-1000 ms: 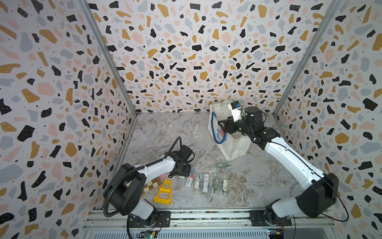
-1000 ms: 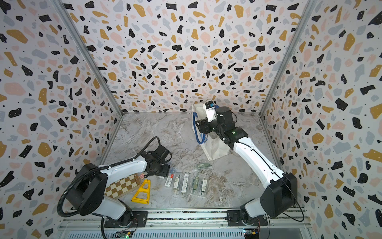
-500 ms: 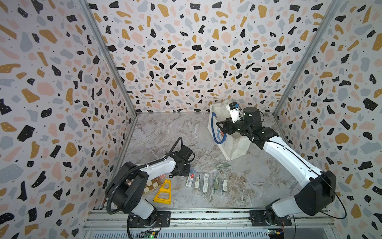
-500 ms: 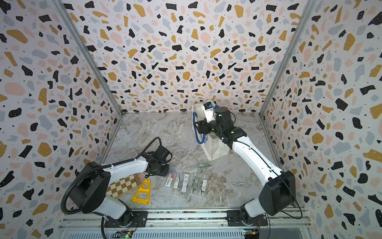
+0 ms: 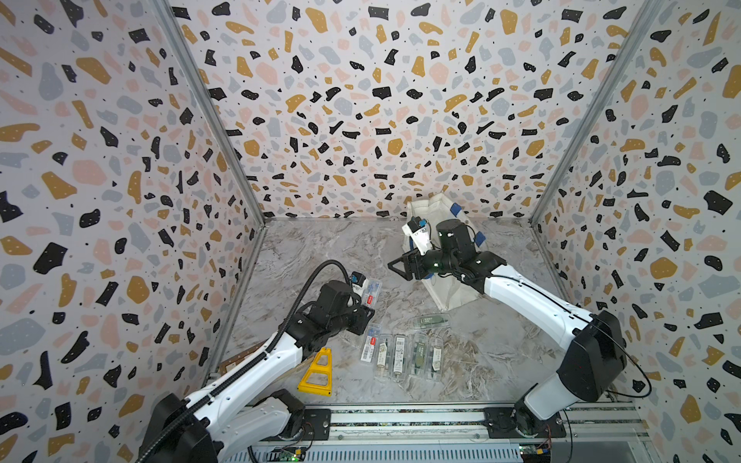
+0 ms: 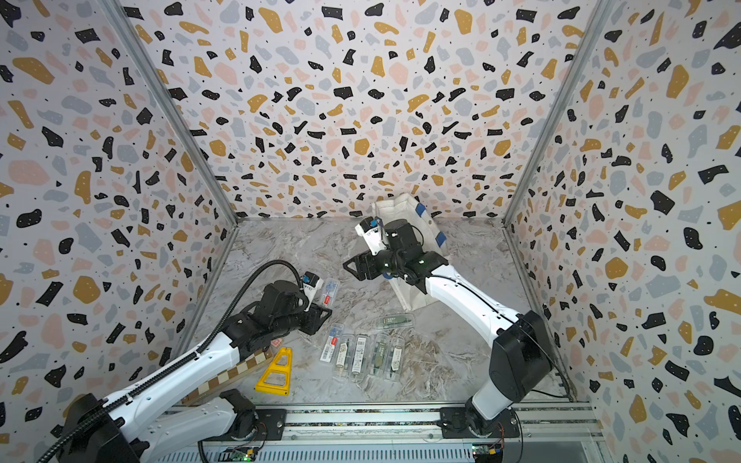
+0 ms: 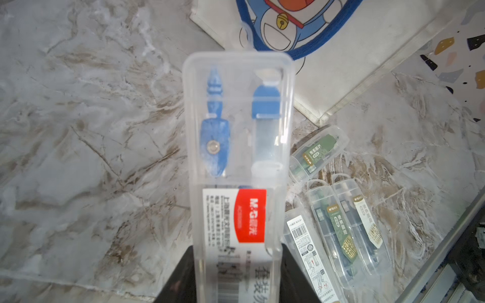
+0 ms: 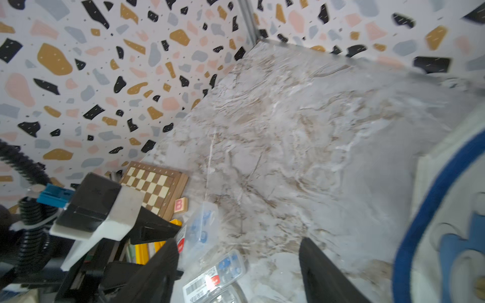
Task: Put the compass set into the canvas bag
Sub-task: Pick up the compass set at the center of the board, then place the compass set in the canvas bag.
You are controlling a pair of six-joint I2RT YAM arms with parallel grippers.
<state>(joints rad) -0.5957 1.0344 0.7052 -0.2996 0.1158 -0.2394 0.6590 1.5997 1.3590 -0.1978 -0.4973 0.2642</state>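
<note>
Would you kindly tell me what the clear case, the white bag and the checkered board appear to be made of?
Case: hard clear plastic, glossy; the blue compass shows through and light glints off it.
Bag: white cloth, matte, probably canvas; no shine, and its walls sag softly.
Board: apparently wood, with light and dark squares in a brown frame; finish unclear.

Clear-cased compass set (image 7: 237,157) between black fingers (image 7: 181,283), canvas bag (image 7: 328,78) beyond.
</note>
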